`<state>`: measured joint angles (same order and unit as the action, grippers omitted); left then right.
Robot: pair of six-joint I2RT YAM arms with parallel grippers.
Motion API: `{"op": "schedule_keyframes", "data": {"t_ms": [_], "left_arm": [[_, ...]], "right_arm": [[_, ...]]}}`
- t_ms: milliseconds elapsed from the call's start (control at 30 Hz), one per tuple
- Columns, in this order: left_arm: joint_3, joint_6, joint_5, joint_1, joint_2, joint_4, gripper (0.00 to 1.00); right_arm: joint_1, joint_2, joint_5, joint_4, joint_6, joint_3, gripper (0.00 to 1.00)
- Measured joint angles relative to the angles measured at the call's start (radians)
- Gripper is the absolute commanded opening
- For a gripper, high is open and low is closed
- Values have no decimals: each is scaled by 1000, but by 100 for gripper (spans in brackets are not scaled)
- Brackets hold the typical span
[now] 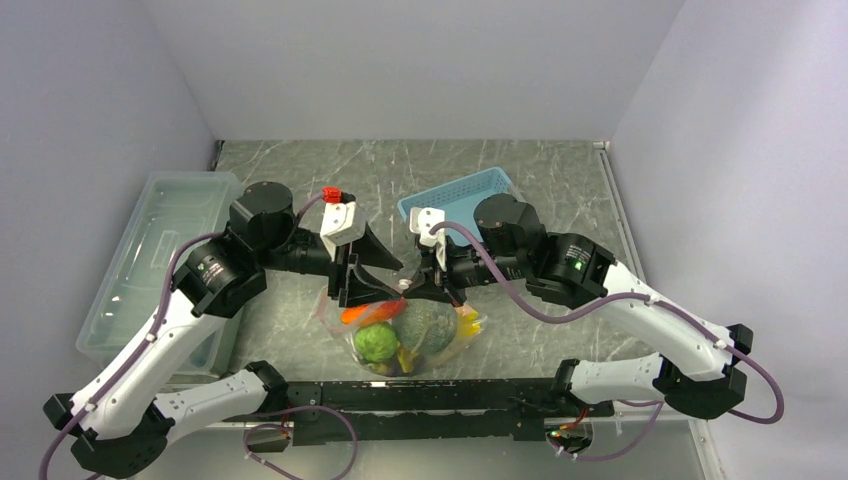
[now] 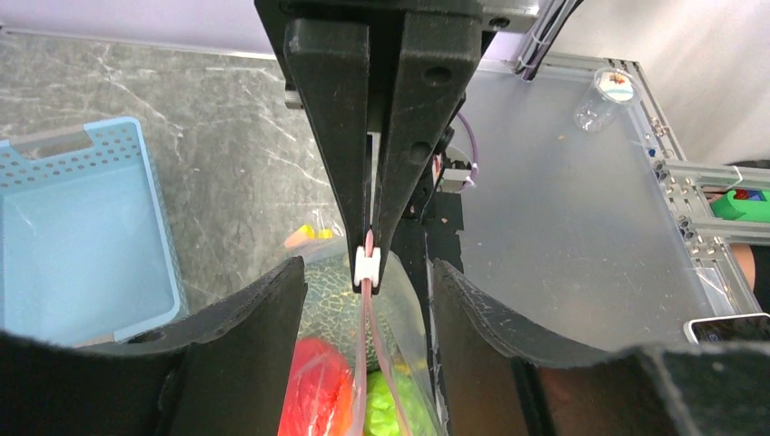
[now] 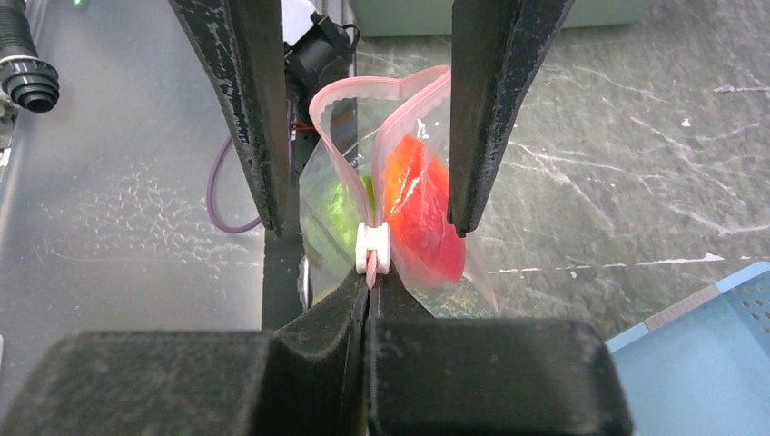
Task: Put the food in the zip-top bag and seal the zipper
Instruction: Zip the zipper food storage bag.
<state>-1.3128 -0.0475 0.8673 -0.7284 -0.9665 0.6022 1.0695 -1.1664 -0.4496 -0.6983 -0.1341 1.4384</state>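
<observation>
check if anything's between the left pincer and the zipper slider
Nothing visible blocks it. The left pincer is open, its fingers either side of the pink zipper, with the white slider right at their tips. The right pincer is shut on the zipper next to the slider.

Straight ahead of the left claw (image 2: 363, 277), the right claw (image 2: 370, 238) blocked the way, pinched shut on the zipper (image 2: 363, 336). The zip-top bag (image 1: 405, 335) filled the space beneath both claws, leaving clear room between the left claw's spread fingers. A blue basket (image 1: 455, 195) crowded the right claw's far side; the basket and some bare surface (image 1: 330, 165) lay beyond the left.
</observation>
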Motion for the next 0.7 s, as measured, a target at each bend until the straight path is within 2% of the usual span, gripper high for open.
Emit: {"op": "schedule_keyframes", "data": {"t_ms": [533, 700], "left_arm": [[13, 51, 19, 0, -22, -47, 49], [13, 56, 20, 0, -31, -45, 42]], "right_arm": [[0, 0, 11, 2, 35, 0, 0], [0, -1, 22, 3, 40, 0, 0]]}}
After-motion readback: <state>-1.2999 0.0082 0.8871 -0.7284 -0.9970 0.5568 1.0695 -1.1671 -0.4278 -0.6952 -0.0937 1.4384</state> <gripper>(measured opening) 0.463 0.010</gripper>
